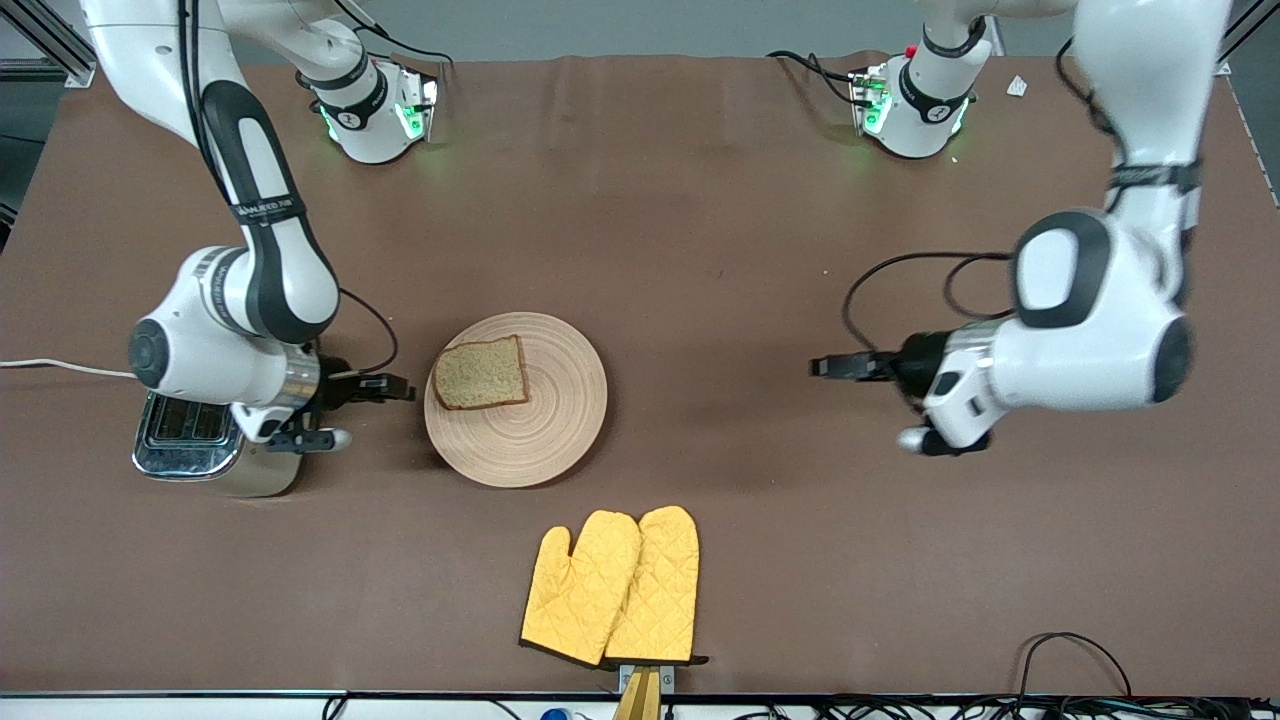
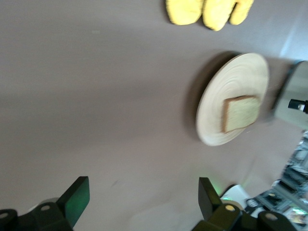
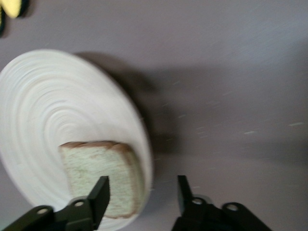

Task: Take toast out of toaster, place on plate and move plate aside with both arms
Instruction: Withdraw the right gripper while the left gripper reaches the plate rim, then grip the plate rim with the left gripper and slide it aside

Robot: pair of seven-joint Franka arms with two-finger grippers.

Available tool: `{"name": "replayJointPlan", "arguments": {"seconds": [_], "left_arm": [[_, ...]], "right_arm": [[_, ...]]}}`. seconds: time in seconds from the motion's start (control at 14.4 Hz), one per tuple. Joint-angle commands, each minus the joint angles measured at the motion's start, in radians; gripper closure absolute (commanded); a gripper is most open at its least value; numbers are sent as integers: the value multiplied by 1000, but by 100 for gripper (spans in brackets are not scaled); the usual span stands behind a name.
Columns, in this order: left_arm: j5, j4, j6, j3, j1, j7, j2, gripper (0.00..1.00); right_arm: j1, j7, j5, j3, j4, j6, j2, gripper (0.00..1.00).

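Observation:
The toast (image 1: 482,373) lies flat on the round wooden plate (image 1: 540,440), on the side toward the right arm's end. My right gripper (image 1: 400,387) is open and low at that side of the plate. In the right wrist view its fingers (image 3: 100,195) stand apart on either side of the plate's rim (image 3: 57,106), with the toast (image 3: 103,173) just ahead. My left gripper (image 1: 822,367) is open and empty over bare table toward the left arm's end, well apart from the plate. The left wrist view shows the plate (image 2: 240,77) and the toast (image 2: 239,113) at a distance.
A silver toaster (image 1: 190,445) stands under the right arm's wrist, toward the right arm's end. Two yellow oven mitts (image 1: 610,585) lie nearer to the front camera than the plate. Cables run along the table's front edge.

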Motion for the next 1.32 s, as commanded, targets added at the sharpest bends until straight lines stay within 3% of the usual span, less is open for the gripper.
{"name": "replayJointPlan", "arguments": {"seconds": [0.0,0.21,0.42,0.55,0.69,0.83,0.97,1.04,1.25], "left_arm": [[-134,70,142,-30,-61,43,141,1],[-263,137,366,-97,-136,129,287,1],[-368,184,550,-119,-246,221,391,1],[-415,217,615,-119,-308,271,445,1],[-445,231,668,-119,-346,330,480,1],[-474,231,693,-119,-371,370,494,1],[-509,231,712,-119,-386,414,508,4],[-524,231,719,-119,-391,437,513,9],[-555,230,736,-119,-402,523,529,63]], "right_arm": [[-10,-5,-105,-77,21,-79,-72,0],[-10,-5,-236,-141,139,-169,-123,0],[-12,2,-396,-190,343,-310,-128,0],[-10,4,-396,-238,414,-430,-143,0],[-9,40,-393,-246,449,-550,-196,0],[-1,195,-396,-235,449,-584,-238,0],[0,197,-393,-233,451,-578,-235,0],[5,197,-393,-232,451,-572,-233,0],[23,200,-395,-232,451,-562,-235,0]]}}
